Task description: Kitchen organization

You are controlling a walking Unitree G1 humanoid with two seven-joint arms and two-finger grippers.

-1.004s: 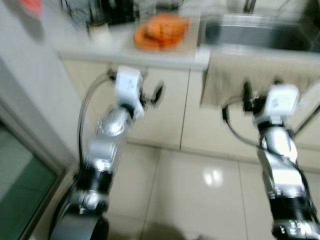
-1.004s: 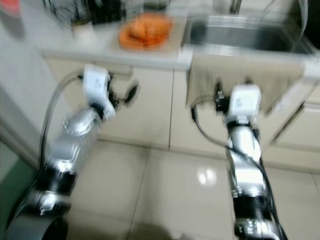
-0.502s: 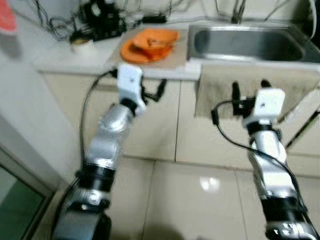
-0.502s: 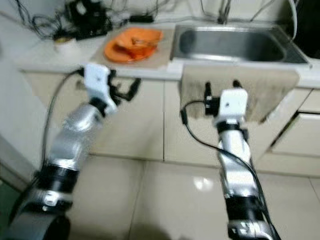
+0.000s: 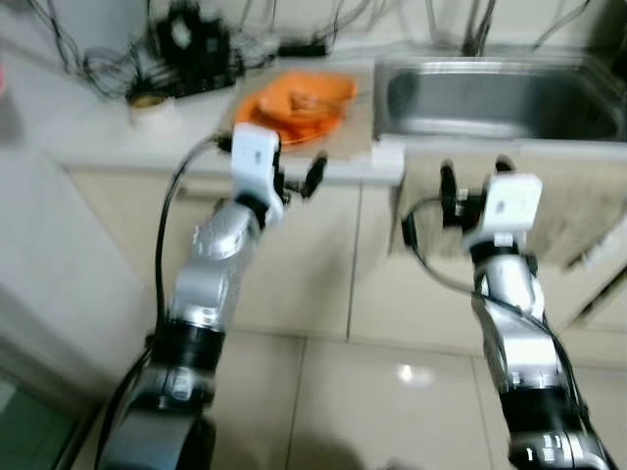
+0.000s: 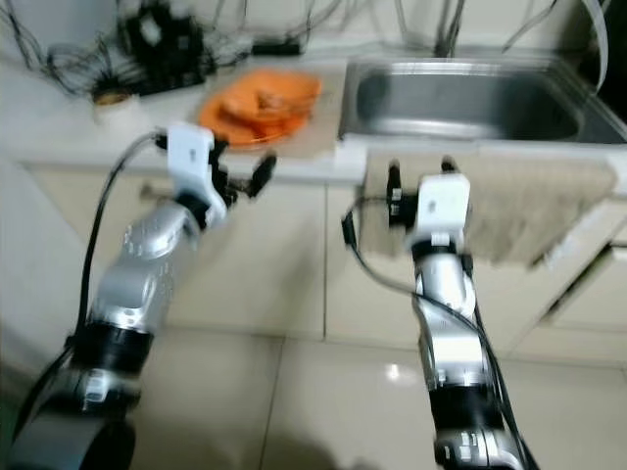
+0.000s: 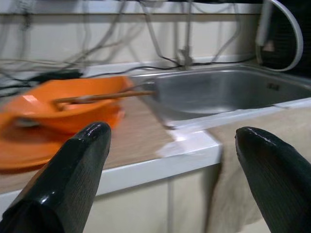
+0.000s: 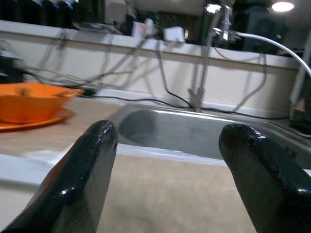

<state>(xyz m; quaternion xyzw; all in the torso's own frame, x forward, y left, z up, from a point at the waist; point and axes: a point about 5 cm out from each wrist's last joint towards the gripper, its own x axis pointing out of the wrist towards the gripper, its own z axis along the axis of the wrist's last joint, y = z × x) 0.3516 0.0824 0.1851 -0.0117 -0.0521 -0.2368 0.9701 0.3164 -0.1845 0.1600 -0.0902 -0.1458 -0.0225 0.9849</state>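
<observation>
Head views: the orange bowl, on its orange plate on the counter left of the sink, lies just ahead of the left gripper, the nearer one; the right gripper faces the towel. Left wrist view: fingers spread, empty; a stick-like utensil points toward the sink. Right wrist view: fingers apart, empty, the bowl off to one side.

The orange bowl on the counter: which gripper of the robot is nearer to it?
Left. The left gripper is raised just before the orange bowl; the right gripper is off toward the sink.
</observation>
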